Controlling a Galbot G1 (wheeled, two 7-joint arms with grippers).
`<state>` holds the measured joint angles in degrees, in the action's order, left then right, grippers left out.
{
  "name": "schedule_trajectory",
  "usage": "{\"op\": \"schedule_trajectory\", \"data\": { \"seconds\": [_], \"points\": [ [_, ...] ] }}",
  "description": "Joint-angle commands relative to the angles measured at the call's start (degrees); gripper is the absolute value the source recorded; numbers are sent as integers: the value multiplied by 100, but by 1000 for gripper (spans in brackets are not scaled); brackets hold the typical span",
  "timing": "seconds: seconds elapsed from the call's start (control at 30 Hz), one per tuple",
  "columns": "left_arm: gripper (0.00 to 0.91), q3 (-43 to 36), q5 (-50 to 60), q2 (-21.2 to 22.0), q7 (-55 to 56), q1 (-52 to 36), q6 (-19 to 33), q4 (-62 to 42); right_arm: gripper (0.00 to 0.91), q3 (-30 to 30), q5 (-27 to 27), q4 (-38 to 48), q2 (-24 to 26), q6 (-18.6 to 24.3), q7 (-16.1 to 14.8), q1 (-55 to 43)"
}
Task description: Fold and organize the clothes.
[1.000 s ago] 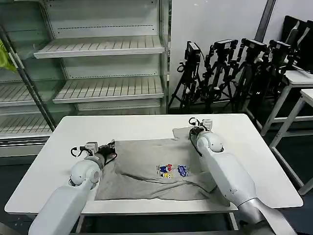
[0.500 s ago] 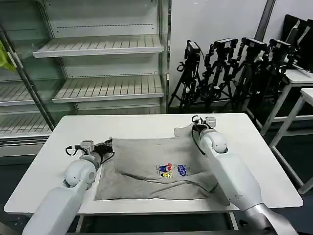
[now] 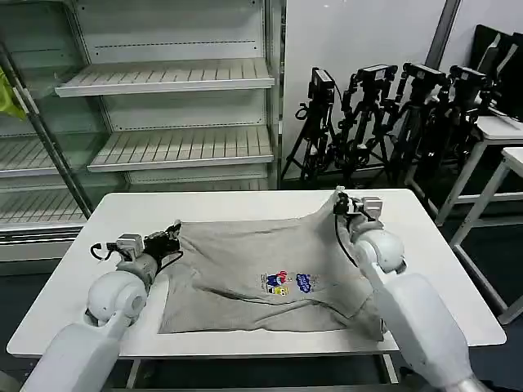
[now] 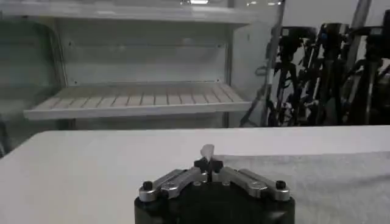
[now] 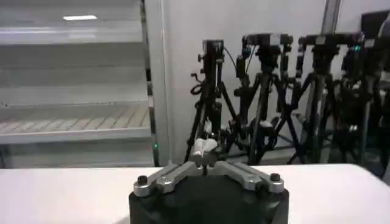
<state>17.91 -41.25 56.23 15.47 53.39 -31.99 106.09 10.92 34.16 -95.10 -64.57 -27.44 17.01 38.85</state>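
Observation:
The clothes are one light grey shirt (image 3: 253,273) lying on the white table (image 3: 245,208), its small coloured graphic (image 3: 290,283) facing up. My left gripper (image 3: 173,232) is shut on the shirt's far left corner, raised over the table. My right gripper (image 3: 339,199) is shut on the far right corner and holds it lifted, so the cloth rises in a peak. In the left wrist view the left gripper (image 4: 208,164) pinches a tuft of fabric, with the shirt (image 4: 317,176) spread beside it. In the right wrist view the right gripper (image 5: 204,160) is closed on a pale fold.
Empty metal shelves (image 3: 176,77) stand behind the table. A row of black tripods (image 3: 384,114) is at the back right, and white side tables (image 3: 498,139) are at the right. A yellow-green cloth (image 3: 8,94) hangs at the far left.
Both grippers have moved apart, the left one leftward and up, and the right one rightward and up. The shirt's far edge is drawn wider and tauter between them.

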Motion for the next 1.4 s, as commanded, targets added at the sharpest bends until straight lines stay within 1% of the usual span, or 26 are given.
{"op": "schedule_trajectory", "data": {
  "seconds": [0.03,0.2,0.4,0.6,0.63,0.83,0.87,0.9,0.93,0.97,1.0,1.23,1.37,1.4],
  "points": [
    [50,280,346,-120,-142,975,38,968,0,315,-265,-1299,279,49,-61,1138],
    [40,435,506,-136,-215,1473,60,1333,0,546,-515,-1904,270,70,-127,2033],
    [50,651,712,-231,-436,2059,99,1453,0,1021,-649,-2294,273,73,-250,2869],
    [40,809,718,-278,-505,2382,104,1551,0,1415,-657,-2376,299,83,-349,3358],
    [50,822,756,-280,-529,2455,111,1558,0,1486,-660,-2367,312,81,-378,3439],
    [40,798,990,-225,-600,2583,156,1398,0,1535,-719,-2164,309,11,-440,3575],
    [50,793,1015,-219,-608,2581,161,1385,0,1505,-727,-2127,293,-10,-435,3567],
    [81,782,1024,-198,-607,2574,162,1362,0,1464,-744,-2062,264,-53,-411,3520],
    [151,777,1023,-185,-607,2563,144,1352,494,1441,-754,-2038,249,-88,-395,3498],
    [534,773,1023,-171,-604,2547,135,1345,907,1390,-766,-2004,227,-133,-361,3461],
    [907,767,1024,-155,-603,2527,121,1335,907,1326,-802,-1979,206,-177,-323,3420],
    [907,788,1014,-39,-573,2535,104,1381,907,1206,-917,-1964,134,-169,-299,3340],
    [907,870,991,76,-444,2650,117,1550,907,1265,-924,-2169,102,-44,-279,3433],
    [907,912,973,118,-395,2709,119,1634,907,1381,-1024,-2336,86,49,-262,3562]
  ]
}}
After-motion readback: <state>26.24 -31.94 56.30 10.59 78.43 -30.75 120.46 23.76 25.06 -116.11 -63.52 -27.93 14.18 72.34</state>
